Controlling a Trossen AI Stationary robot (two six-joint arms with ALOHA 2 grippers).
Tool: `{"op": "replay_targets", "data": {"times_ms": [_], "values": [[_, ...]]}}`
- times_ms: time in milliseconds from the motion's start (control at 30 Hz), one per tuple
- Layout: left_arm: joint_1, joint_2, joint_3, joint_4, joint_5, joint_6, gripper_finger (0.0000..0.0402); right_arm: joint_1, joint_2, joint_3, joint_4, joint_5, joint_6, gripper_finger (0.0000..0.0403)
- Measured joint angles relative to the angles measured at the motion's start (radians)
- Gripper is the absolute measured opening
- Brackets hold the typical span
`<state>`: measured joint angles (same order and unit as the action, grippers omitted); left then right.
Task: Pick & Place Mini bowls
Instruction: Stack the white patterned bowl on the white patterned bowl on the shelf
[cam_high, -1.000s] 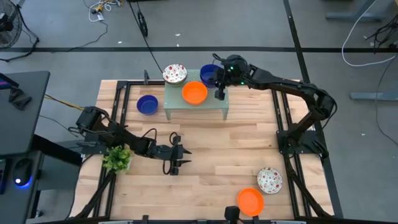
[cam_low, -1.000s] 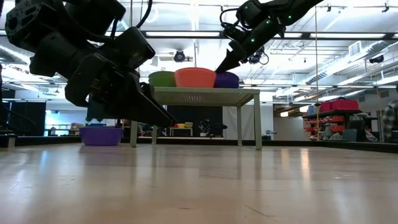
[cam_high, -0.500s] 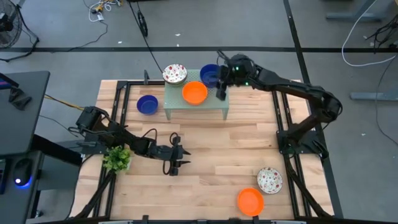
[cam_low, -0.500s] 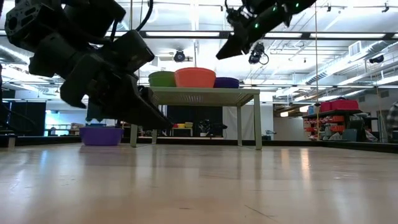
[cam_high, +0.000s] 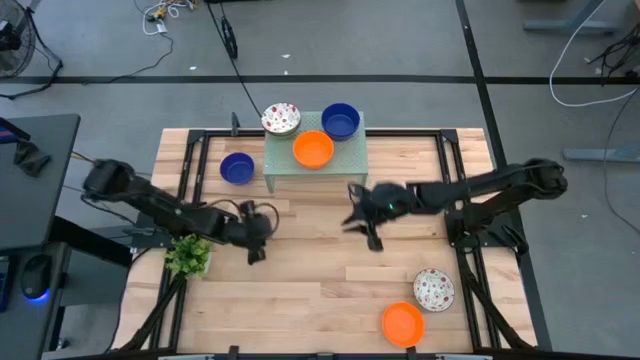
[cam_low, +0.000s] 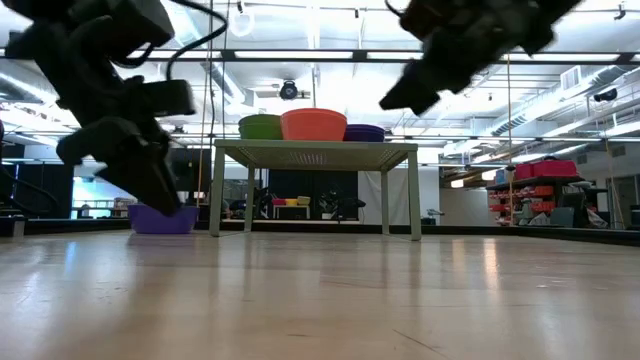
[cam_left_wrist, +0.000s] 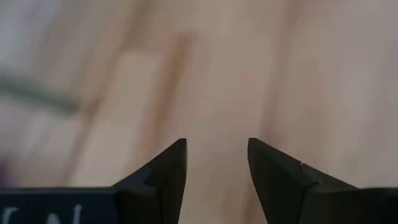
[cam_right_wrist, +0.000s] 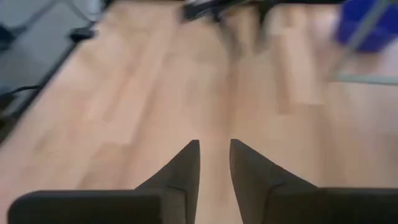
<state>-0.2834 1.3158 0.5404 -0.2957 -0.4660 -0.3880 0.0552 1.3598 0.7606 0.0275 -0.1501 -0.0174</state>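
A pale green mesh stand (cam_high: 315, 165) stands at the table's far middle. On it sit a white red-speckled bowl (cam_high: 281, 118), an orange bowl (cam_high: 313, 149) and a blue bowl (cam_high: 340, 121). Another blue bowl (cam_high: 237, 167) rests on the table left of the stand. A speckled bowl (cam_high: 433, 289) and an orange bowl (cam_high: 402, 324) lie near the near right corner. My right gripper (cam_high: 362, 228) (cam_right_wrist: 214, 144) hovers over the table's middle, narrowly open and empty. My left gripper (cam_high: 252, 248) (cam_left_wrist: 216, 144) hangs open and empty over bare wood, left of the middle.
A small leafy plant (cam_high: 187, 255) stands by the left edge, beside my left arm. Bare wood (cam_high: 330, 280) lies between the two grippers and toward the near edge. In the low view the stand (cam_low: 315, 150) rises well above the tabletop.
My right gripper has left the blue bowl on the stand's far right corner and swung quickly toward the near side, to above the table's middle. The blue bowl stays on the stand. My left gripper has drawn back a little toward the left edge.
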Motion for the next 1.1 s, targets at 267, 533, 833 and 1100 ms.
{"op": "replay_targets", "data": {"times_ms": [267,533,833,1100], "values": [[0.158,-0.223,0.0,-0.365,0.004,-0.047,0.0174,0.117,0.0,-0.236,0.373,0.061,0.174,0.0067],[0.248,-0.271,0.0,-0.359,0.043,-0.035,0.0174,0.203,-0.012,-0.266,0.223,0.0,0.271,0.0047],[0.247,-0.269,0.0,-0.257,0.045,0.015,0.0174,0.387,-0.018,-0.157,-0.097,-0.082,0.462,0.0004],[0.247,-0.269,0.0,-0.241,0.044,0.014,0.0174,0.42,-0.018,-0.156,-0.206,-0.334,0.733,0.009]]}}
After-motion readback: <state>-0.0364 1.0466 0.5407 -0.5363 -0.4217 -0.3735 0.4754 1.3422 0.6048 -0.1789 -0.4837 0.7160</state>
